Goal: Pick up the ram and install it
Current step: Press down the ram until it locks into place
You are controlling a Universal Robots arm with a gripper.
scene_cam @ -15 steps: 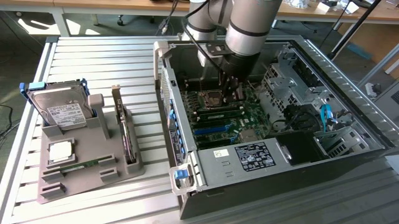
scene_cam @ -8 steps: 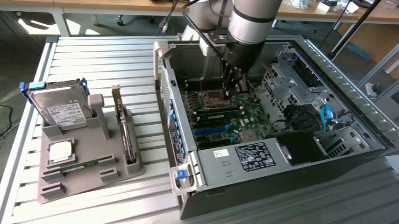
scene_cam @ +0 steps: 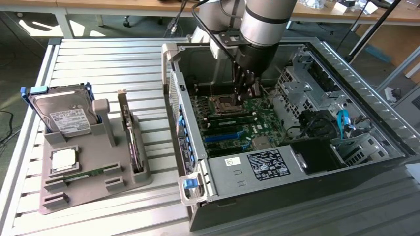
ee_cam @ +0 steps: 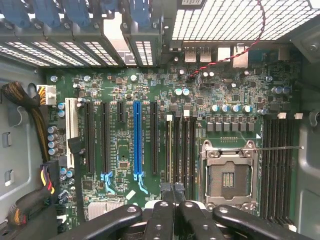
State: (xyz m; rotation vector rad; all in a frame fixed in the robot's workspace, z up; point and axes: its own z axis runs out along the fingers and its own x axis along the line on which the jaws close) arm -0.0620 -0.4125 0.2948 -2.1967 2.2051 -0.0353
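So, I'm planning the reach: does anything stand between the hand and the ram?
Yes. The shut hand is down inside the computer case, while the ram lies flat in the grey holder outside it. The case's side wall and the upright expansion card in the holder stand between them.

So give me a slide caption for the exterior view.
Shut gripper lowered inside the open computer case over the motherboard, while the ram lies in the gray holder outside.

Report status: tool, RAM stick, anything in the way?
Tool shut, holding nothing, low inside the open computer case over the motherboard. RAM stick flat in the grey holder outside the case, untouched. In the way: the case's side wall and the upright expansion card in the holder.
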